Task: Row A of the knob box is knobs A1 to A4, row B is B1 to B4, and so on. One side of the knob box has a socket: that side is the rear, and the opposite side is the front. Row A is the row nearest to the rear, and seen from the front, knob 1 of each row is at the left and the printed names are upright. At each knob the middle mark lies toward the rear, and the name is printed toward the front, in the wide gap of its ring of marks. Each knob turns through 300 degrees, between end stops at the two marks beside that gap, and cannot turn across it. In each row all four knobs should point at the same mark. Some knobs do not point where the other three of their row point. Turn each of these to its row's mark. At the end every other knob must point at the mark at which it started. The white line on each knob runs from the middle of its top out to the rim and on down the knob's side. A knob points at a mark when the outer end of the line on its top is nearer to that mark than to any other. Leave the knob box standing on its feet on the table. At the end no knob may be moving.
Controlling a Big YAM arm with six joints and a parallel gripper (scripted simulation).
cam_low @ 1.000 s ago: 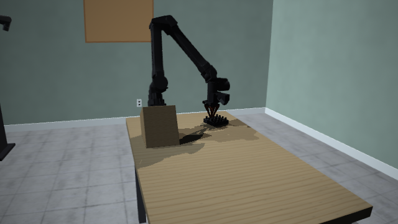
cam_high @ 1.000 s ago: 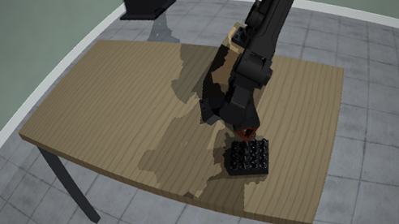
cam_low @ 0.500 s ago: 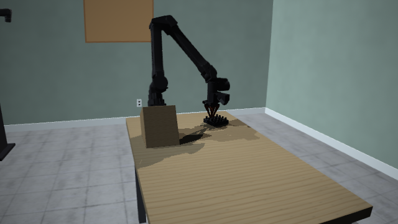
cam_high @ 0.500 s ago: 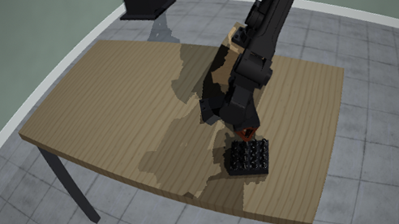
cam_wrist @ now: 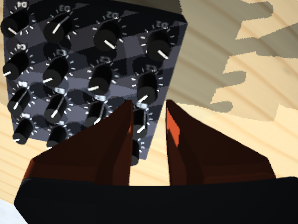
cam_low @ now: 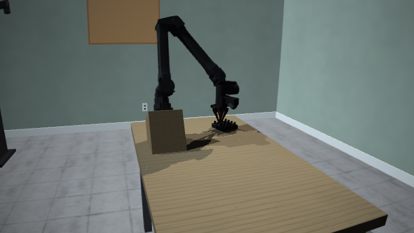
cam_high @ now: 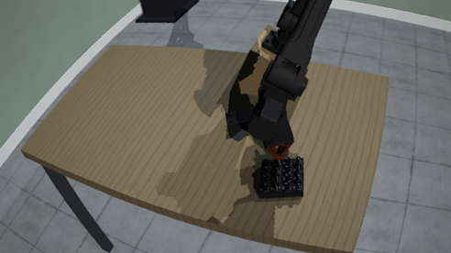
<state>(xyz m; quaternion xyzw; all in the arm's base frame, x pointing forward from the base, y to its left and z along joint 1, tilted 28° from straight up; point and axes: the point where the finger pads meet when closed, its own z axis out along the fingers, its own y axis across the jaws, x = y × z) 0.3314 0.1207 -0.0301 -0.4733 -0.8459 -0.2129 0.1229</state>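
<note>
The black knob box (cam_high: pixel 280 195) (cam_low: pixel 223 129) (cam_wrist: pixel 176 29) stands on the table. In the wrist view, row D is at the top and knob 1 of each row at the right. Knob D3 (cam_wrist: pixel 58 31) has its line toward the upper right; D1 (cam_wrist: pixel 159 49) and D2 (cam_wrist: pixel 14 27) have theirs toward the lower right, D4 toward the lower left. Row C's lines point left to lower left. My gripper (cam_high: pixel 279 158) (cam_low: pixel 220 122) (cam_wrist: pixel 149 109) is slightly open, tips close to the box's rear part. Knob B1 (cam_wrist: pixel 141 123) shows beside the left fingertip; A1 (cam_wrist: pixel 135 154) is partly hidden by that finger.
The wooden table (cam_high: pixel 111 109) (cam_low: pixel 259 181) carries a wooden block (cam_low: pixel 167 133) near the arm's base. Neighbouring knobs stand close together around the fingers. The table's edge (cam_high: pixel 245 235) runs beyond the box.
</note>
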